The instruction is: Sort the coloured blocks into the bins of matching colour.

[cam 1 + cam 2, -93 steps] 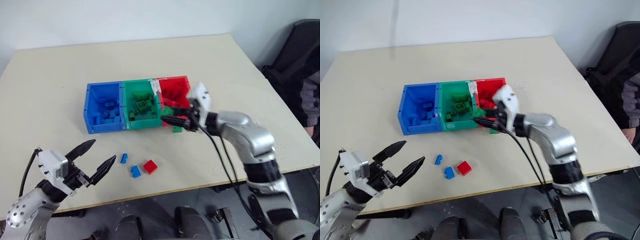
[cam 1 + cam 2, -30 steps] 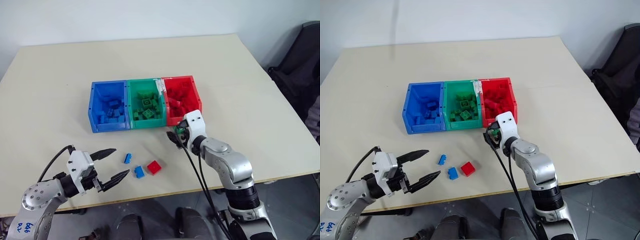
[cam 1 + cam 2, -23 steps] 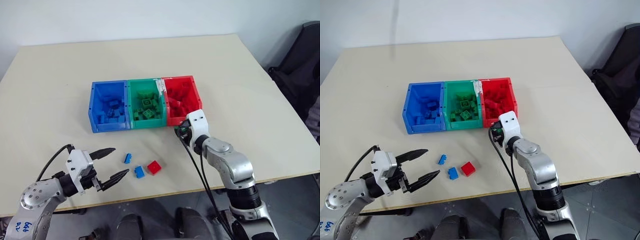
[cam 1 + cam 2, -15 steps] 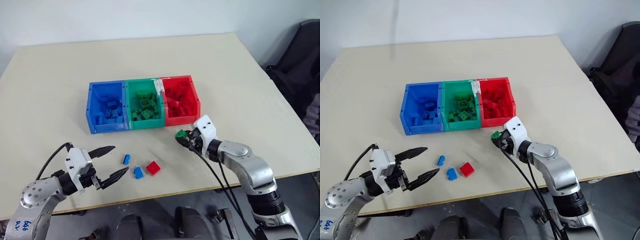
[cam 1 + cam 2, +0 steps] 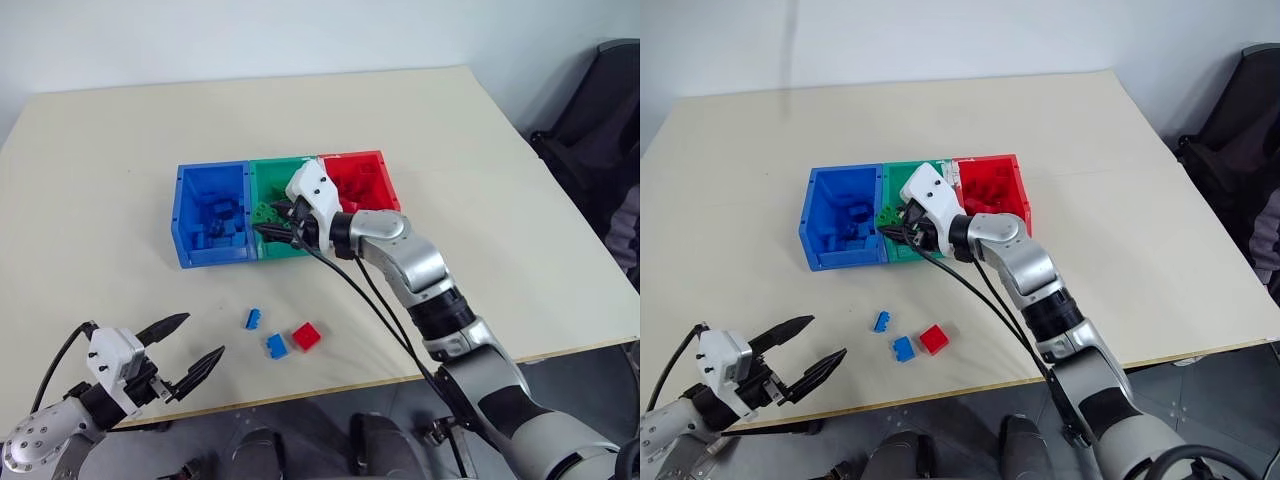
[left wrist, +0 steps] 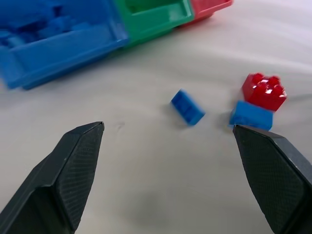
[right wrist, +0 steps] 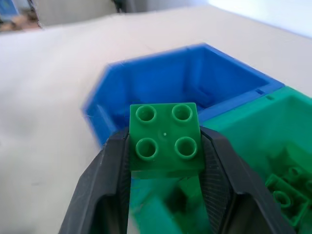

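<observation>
My right gripper (image 5: pixel 268 224) is shut on a green block (image 7: pixel 165 138), studs up, held above the green bin (image 5: pixel 276 163) close to the wall it shares with the blue bin (image 5: pixel 215 250). The red bin (image 5: pixel 372 157) adjoins on the right. All three bins hold several blocks of their own colour. Two blue blocks (image 5: pixel 252 319) (image 5: pixel 277 346) and a red block (image 5: pixel 307 335) lie loose on the table in front of the bins. My left gripper (image 5: pixel 203 335) hovers open near the table's front left edge, pointing at them and touching nothing.
The beige table (image 5: pixel 480 200) has bare room to the right and behind the bins. Black cables trail from my right arm (image 5: pixel 400 260) across the table's front. A dark chair (image 5: pixel 600 120) stands off the right edge.
My right gripper lifted the green block from the table in front of the red bin and carried it up and left over the green bin. My left gripper drew back toward the near left corner, still open.
</observation>
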Controlling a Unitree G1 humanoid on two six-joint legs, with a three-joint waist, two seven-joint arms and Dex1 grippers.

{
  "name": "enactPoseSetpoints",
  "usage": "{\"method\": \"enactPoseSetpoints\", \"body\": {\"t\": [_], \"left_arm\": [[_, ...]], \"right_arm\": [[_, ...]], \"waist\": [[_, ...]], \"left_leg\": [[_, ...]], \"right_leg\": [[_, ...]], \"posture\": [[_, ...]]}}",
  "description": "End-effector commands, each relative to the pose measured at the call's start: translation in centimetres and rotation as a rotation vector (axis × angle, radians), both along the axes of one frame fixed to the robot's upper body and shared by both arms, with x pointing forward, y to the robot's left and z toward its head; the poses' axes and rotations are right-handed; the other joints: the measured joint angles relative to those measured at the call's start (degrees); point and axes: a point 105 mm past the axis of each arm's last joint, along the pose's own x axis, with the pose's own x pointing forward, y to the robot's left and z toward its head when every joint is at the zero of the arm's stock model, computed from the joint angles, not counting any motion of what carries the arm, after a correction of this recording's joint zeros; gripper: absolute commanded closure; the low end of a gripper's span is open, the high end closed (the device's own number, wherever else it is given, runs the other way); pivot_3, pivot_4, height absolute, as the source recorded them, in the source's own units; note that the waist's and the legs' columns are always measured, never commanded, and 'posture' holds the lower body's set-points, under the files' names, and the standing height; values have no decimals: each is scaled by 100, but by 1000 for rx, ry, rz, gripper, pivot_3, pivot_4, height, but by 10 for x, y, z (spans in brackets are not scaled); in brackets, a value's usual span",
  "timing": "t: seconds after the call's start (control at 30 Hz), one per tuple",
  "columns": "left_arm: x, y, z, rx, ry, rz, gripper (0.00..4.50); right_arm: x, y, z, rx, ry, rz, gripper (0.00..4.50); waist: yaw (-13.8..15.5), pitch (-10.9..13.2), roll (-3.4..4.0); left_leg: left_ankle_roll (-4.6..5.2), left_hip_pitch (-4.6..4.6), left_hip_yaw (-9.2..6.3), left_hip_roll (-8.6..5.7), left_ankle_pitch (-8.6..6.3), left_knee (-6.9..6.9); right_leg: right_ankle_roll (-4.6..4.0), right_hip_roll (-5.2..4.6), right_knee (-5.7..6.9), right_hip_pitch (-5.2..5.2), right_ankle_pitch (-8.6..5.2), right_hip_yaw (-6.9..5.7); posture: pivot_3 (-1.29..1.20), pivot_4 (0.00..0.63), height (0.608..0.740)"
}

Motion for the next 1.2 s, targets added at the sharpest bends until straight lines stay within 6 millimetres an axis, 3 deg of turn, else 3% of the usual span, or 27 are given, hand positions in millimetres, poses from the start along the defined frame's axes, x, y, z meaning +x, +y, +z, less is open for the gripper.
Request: {"method": "enactPoseSetpoints", "body": {"t": [0.03,0.17,0.33,0.47,0.53,0.67,0.83,1.0,1.2], "left_arm": [[-3,-4,14,11,-65,-7,0],[-1,-8,14,7,-68,-19,0],[4,-13,16,10,-70,-57,0],[9,-11,18,24,-58,-99,0],[13,-6,19,34,-45,-103,0],[18,6,21,66,-29,-118,0],[24,21,20,116,-29,-115,0],[27,19,21,110,-40,-139,0],[34,-16,33,66,-62,-275,0]], "right_arm": [[6,-1,18,39,-66,8,1339],[7,-14,17,22,-90,7,18],[-1,-44,22,54,-148,20,18],[-33,-88,21,123,-179,159,18],[-47,-123,12,150,-169,197,18],[-62,-178,-25,-2,-137,211,18],[-78,-224,-55,-144,-124,190,18],[-87,-230,-53,-134,-133,166,18],[-101,-225,-52,-114,-130,170,18]], "waist": [[-13,0,1],[-43,1,3],[-10,1,2],[58,2,3],[78,2,3],[141,3,4],[121,4,5],[139,5,6],[198,4,7]], "left_leg": [[0,-1,1,2,0,0],[-10,0,1,15,-2,-4],[-11,0,2,16,-3,-4],[-8,-2,-4,12,-6,-4],[-6,-2,-1,13,-7,-4],[-5,3,3,13,-8,-4],[-8,21,18,18,-6,-4],[-12,24,20,19,-4,-1],[-12,23,13,15,-4,7]], "right_leg": [[0,1,0,-1,0,-1],[-3,8,1,-3,-2,-13],[-4,7,-1,-4,-2,-13],[-2,6,-8,1,-2,-18],[0,7,-15,2,0,-18],[0,9,-40,7,0,-21],[2,12,-44,10,0,-20],[2,12,-40,9,1,-16],[6,9,-38,16,3,-17]], "posture": [[0,150,740],[0,150,740],[0,150,740],[0,150,740],[0,150,740],[0,150,740],[0,150,740],[0,150,740],[0,150,740]]}}
